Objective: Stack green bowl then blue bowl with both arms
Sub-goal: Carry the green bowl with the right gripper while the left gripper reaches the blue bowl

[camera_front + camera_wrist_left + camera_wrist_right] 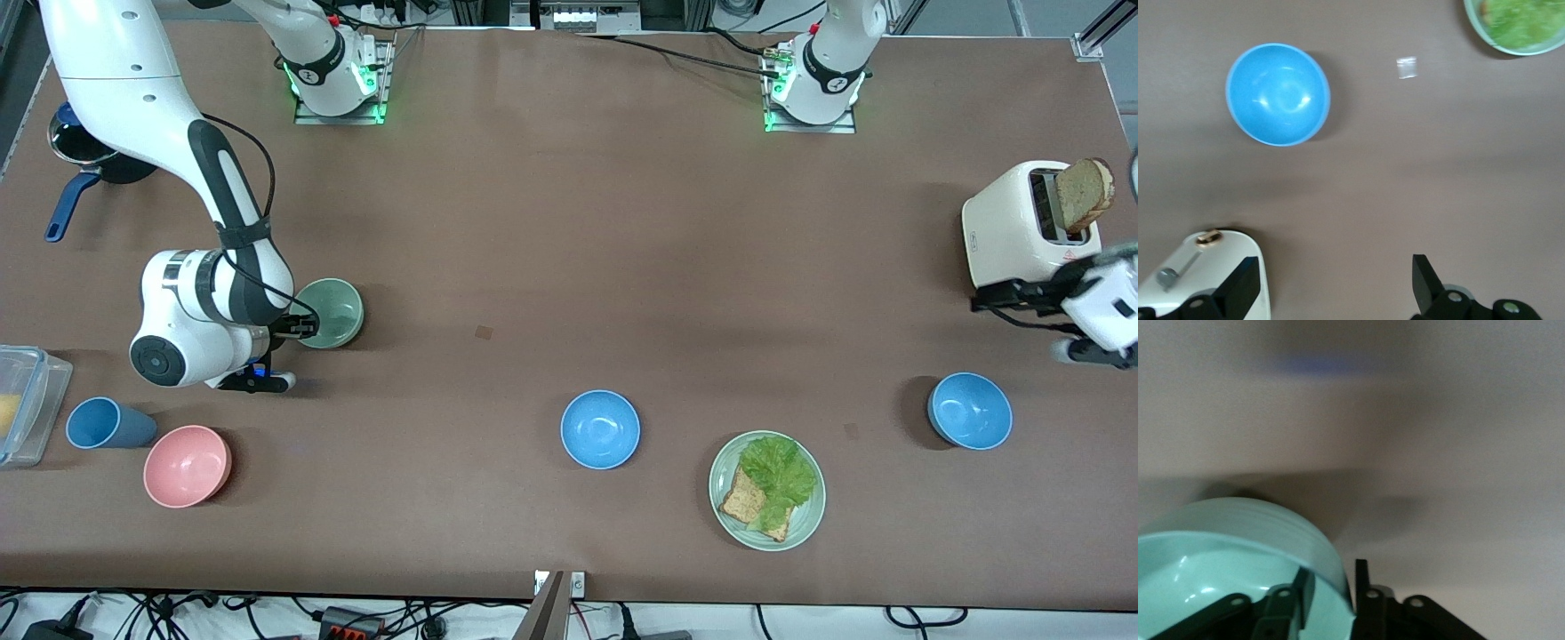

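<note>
In the front view the green bowl (331, 312), small, round, pale mint and glossy, sits on the brown surface (569, 267) toward the right arm's end, farther from the camera than the pink bowl (187, 465) and the blue cup (105, 423). The right gripper (300, 325) is at the bowl's rim. Two bright sky-blue bowls sit nearer the camera: one blue bowl (600, 428) around the middle, the other blue bowl (970, 410) toward the left arm's end, with the pale green plate (805, 520) of lettuce and toast between them. The left gripper (1089, 351) hangs just beside the white toaster (1022, 231), which holds a slice of bread (1085, 194). In the left wrist view the left gripper (1337, 287) has its jaws spread wide over bare surface, with a blue bowl (1278, 94) well apart from them and a corner of the toaster (1205, 273) at one finger. In the right wrist view the right gripper (1331, 593) has its jaws narrowed on the wall of the green bowl (1238, 533), one finger inside the smooth mint hollow, the other outside.
</note>
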Tool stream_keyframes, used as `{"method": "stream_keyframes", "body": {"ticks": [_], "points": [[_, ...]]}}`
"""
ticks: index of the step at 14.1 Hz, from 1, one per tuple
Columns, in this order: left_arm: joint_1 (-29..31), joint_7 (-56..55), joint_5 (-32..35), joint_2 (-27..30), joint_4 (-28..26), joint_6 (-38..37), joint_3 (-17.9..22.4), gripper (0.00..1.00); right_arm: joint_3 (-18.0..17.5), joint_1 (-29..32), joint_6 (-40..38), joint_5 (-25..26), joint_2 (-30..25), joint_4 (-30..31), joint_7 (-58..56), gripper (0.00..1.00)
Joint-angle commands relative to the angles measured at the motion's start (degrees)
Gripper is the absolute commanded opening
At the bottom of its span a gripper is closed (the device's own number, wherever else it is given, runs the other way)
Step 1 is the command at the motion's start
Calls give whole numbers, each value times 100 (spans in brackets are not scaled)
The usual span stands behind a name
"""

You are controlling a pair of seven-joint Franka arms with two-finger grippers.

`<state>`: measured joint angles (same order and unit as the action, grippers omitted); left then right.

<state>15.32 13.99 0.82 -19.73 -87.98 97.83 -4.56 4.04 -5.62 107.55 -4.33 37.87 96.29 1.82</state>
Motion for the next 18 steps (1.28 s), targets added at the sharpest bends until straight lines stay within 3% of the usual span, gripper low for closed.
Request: {"method": "stream_keyframes", "body": {"ticks": [1, 4, 9, 12, 14, 15, 18], "points": [[129, 341, -74, -374, 510, -98, -27, 100, -9, -36, -32, -138, -113, 74, 47, 0], [234, 525, -117, -497, 519, -89, -27, 100, -148, -150, -41, -419, -140, -57, 29, 0], [384, 746, -91, -742, 537, 236, -27, 100, -887, -693, -138, -428, 35, -944, 948, 0], [489, 755, -38, -1015, 537, 850, 8, 100, -967, -1492, -41, -602, 238, -1270, 1846, 0], [507, 956, 188, -1252, 528, 1210, 25, 100, -958, -1810, -15, -1488, 413, -1437, 2032, 0], [507, 974, 408, -1383, 537, 1360, 25, 100, -949, -2011, 72, -1640, 440, -1447, 2129, 0], [533, 992, 568, -1814, 537, 1720, 25, 100, -949, -2390, 389, -1597, 510, -1394, 2480, 0]]}}
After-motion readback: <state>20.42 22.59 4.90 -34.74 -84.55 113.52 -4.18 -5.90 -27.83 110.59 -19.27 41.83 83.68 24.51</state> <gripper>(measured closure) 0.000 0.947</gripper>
